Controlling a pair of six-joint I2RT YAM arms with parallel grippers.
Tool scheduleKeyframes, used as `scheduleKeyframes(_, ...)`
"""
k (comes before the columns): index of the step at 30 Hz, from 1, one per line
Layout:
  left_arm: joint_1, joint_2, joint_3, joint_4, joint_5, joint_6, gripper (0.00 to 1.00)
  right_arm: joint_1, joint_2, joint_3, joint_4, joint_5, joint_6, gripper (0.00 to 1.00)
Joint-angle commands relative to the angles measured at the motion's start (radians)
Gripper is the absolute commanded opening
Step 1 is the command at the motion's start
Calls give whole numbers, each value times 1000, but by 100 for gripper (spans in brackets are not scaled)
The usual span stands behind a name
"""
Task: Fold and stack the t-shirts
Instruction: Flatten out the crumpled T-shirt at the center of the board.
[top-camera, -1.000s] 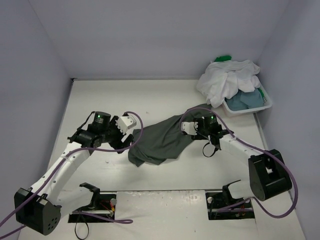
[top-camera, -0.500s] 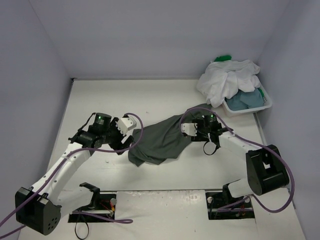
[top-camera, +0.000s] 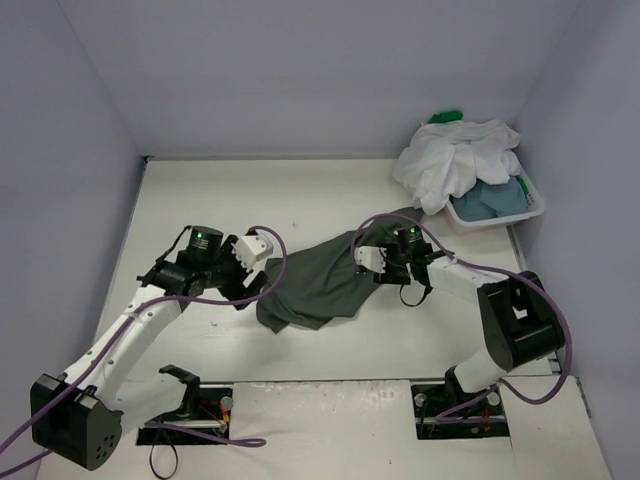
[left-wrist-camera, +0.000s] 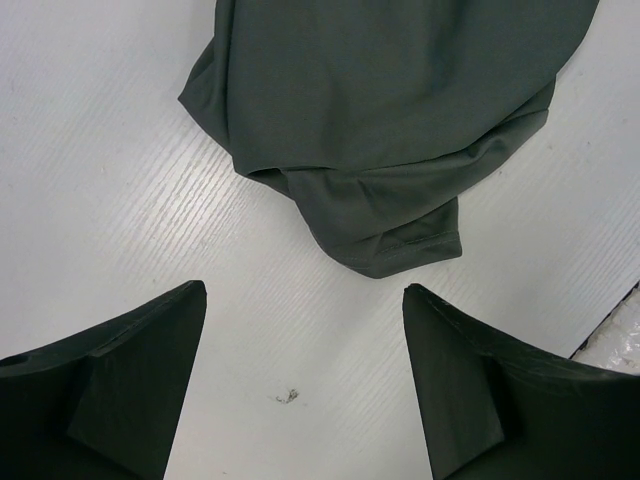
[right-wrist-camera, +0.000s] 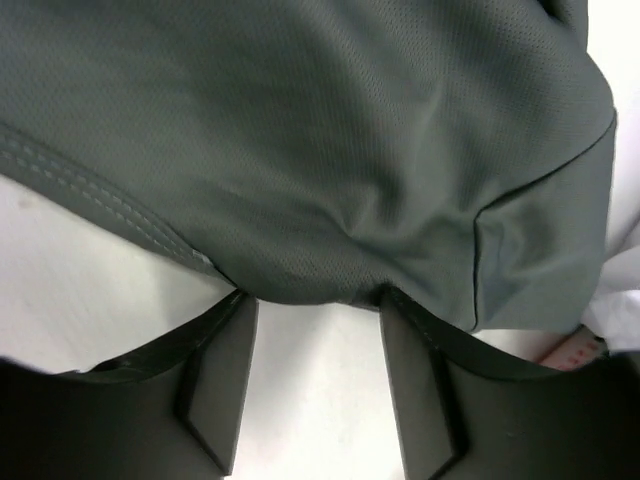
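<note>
Dark grey t-shirt (top-camera: 325, 280) lies crumpled left of the white basket (top-camera: 495, 222), looks like flattening stage: right gripper (right-wrist-camera: 315, 300) jaws apart at its basket-side edge, left gripper (left-wrist-camera: 303, 295) wide apart off the far edge, next probably both pinch and spread.

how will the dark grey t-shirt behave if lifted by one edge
Likely floppy: the dark grey cloth t-shirt lies in soft folds, so it should sag. Probably light: the knit looks thin. Pushed, it may bunch further.
</note>
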Motion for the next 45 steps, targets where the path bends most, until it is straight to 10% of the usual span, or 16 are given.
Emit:
scheduleKeyframes(1,-6,-2,47,35,35,-15,74,13,22,45,11,-30,45,47)
scheduleKeyframes(4,-6,-2,51,37,48,-21,74,20,40,53,9,-24,68,11)
scheduleKeyframes(7,-9,9,64,43,73,-32,74,25,45,56,11,-21,91,0)
scheduleKeyframes(45,-617,535,222,284,-206,74,73,-46,371,469,-92,220,481,0)
